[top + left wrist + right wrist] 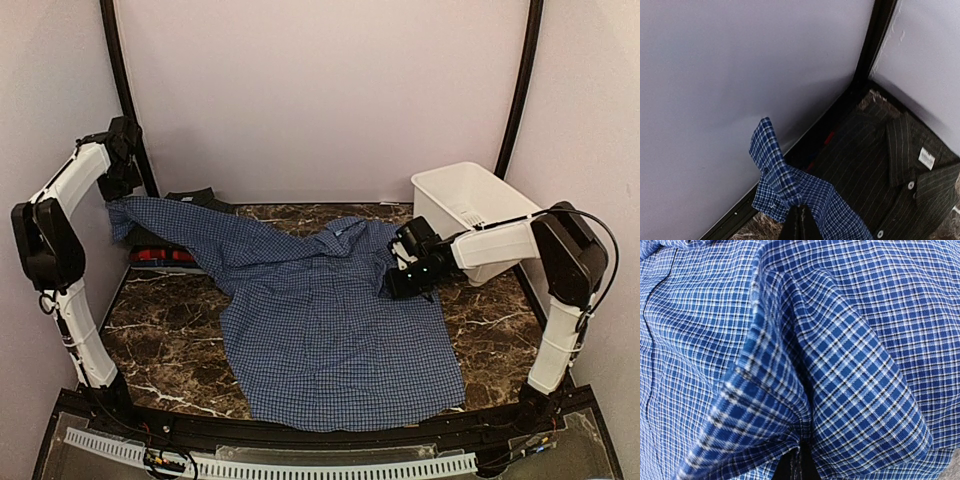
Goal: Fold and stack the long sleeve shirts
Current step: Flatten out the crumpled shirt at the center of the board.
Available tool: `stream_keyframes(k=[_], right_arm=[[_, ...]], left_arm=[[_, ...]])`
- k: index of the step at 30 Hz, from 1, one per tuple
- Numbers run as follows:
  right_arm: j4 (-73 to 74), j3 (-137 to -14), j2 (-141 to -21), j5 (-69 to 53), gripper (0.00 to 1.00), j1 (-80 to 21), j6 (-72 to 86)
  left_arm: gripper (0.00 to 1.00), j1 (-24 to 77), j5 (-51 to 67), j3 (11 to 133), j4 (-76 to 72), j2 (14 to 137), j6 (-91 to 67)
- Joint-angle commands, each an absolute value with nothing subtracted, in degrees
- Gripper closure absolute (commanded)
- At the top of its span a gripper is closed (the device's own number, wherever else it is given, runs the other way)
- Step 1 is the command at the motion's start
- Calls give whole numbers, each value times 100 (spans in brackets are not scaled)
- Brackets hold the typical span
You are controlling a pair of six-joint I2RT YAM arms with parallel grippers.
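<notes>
We take the white basket [437, 205] at the far right of the marble table [160, 340] as our marker. Inside it we see only white walls and a slotted end. The right arm's forearm passes across its near left corner.

Just left of the basket, the blue shirt [320, 330] lies spread over the middle of the table, collar toward the back and hem toward the arm bases. The right gripper [395, 283] sits at the shirt edge nearest the basket. In the right wrist view its fingers [792, 467] are clenched on a raised fold of the blue check cloth [840, 365].

Well to the left of the basket, across the whole shirt, the left gripper [114, 203] hangs close to the side wall. Its fingers are pinched tight on the blue sleeve [785, 185], whose cuff hangs down below them.

In the back corner farthest from the basket a dark shirt [875, 165] lies folded, collar up, with a small white label [926, 158]. A red shirt [165, 255] shows under it. The stretched blue sleeve crosses over that pile and hides part of it from the top view.
</notes>
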State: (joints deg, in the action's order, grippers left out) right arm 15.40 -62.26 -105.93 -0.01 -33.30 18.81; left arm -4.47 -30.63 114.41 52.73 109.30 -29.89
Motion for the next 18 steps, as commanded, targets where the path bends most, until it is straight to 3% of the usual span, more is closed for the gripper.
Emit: stream_keyframes(k=[1, 5, 9, 18], right_arm=[[1408, -5942, -10637, 148, 100, -3480, 2091], [1395, -5791, -10559, 278, 100, -3556, 2259], [1528, -5805, -10566, 340, 100, -3616, 2366], [1707, -5805, -10788, 448, 100, -3743, 2544]], left_arm=[[91, -337, -2524, 10379, 4687, 10278, -2769], [54, -287, -2097, 9486, 4246, 9695, -2664], [32, 276, -2105, 9211, 4096, 9227, -2395], [27, 1948, -936, 9017, 3358, 9343, -1794]])
